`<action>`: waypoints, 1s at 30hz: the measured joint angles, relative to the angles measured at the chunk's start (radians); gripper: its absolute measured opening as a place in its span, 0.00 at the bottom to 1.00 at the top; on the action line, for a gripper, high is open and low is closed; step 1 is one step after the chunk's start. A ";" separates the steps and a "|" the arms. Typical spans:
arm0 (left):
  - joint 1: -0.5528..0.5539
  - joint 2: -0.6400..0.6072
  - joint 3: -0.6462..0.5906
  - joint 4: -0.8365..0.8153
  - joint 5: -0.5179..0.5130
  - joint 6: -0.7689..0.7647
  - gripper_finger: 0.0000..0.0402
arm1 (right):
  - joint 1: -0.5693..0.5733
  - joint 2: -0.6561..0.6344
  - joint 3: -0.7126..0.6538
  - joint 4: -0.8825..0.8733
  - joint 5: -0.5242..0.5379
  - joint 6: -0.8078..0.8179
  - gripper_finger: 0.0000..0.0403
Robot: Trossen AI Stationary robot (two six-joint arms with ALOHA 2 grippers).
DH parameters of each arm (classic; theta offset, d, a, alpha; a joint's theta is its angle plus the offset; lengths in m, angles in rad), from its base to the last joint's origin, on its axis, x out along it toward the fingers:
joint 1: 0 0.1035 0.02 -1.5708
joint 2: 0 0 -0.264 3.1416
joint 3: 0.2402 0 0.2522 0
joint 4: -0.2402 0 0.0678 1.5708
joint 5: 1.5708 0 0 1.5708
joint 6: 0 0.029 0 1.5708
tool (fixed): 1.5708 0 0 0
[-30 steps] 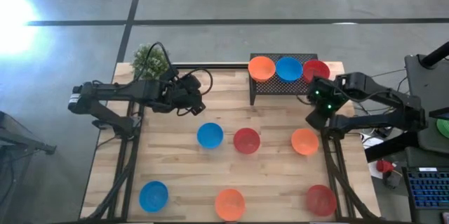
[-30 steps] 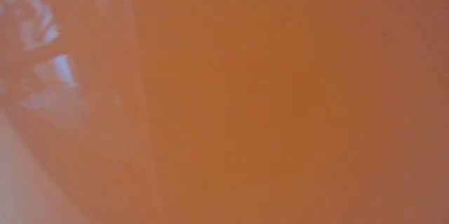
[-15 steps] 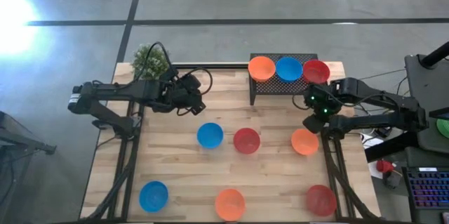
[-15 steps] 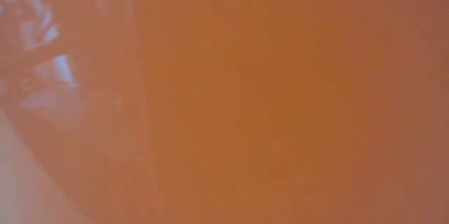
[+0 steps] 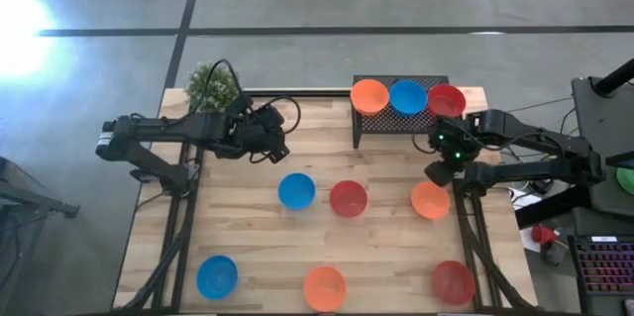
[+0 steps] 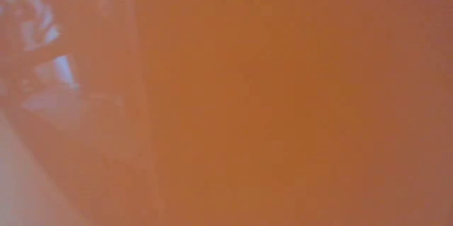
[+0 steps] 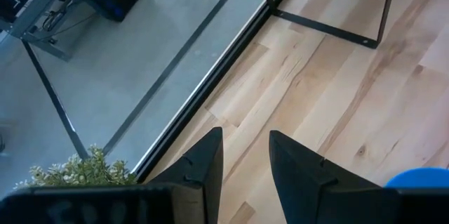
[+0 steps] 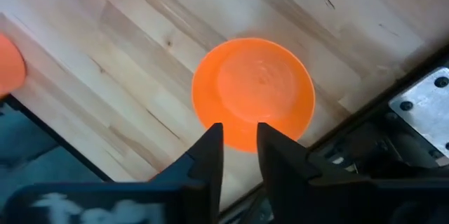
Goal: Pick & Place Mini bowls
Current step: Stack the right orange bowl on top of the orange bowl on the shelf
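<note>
1. Table (image 5: 386, 247): pale wooden top filling the centre of the high view, grey floor above, left and right of it.
2. Black wire-mesh rack (image 5: 381, 130): at the table's upper edge, right of centre. On its top sit three mini bowls in a row, touching: orange (image 5: 369, 95), blue (image 5: 407, 96), red (image 5: 447, 99).
3. Middle row on the table, well apart from one another: blue bowl (image 5: 296, 190), red bowl (image 5: 349, 198), orange bowl (image 5: 430, 200) close to the right edge.
4. Lower row near the bottom edge: blue bowl (image 5: 217, 276) at lower left, orange bowl (image 5: 324, 287) at centre, red bowl (image 5: 453, 282) at lower right.
5. Right gripper (image 5: 437, 171): over the right edge, just above the middle-row orange bowl. In the right wrist view its fingers (image 8: 210, 147) stand a narrow gap apart over that bowl's near rim, pinching nothing.
6. Left gripper (image 5: 278, 151): upper left of the table, over bare wood, apart from every bowl. Fingers (image 7: 208, 157) spread a little, empty.
7. Potted plant (image 5: 212, 81): at the table's upper-left corner.
8. Open room: a bare strip of wood between the two rows; bare wood left of the rack.
9. Low view: filled with orange blur; nothing can be told.
</note>
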 joint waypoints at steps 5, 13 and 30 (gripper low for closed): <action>0.000 0.000 0.000 0.000 0.000 0.018 0.29 | 0.000 0.001 -0.027 0.066 0.000 0.046 0.29; 0.000 -0.001 0.000 -0.001 0.000 0.021 0.29 | 0.000 0.000 -0.076 0.085 0.000 0.232 0.30; 0.000 -0.001 0.000 -0.009 0.000 0.090 0.29 | 0.101 0.045 -0.254 0.395 -0.045 0.558 0.29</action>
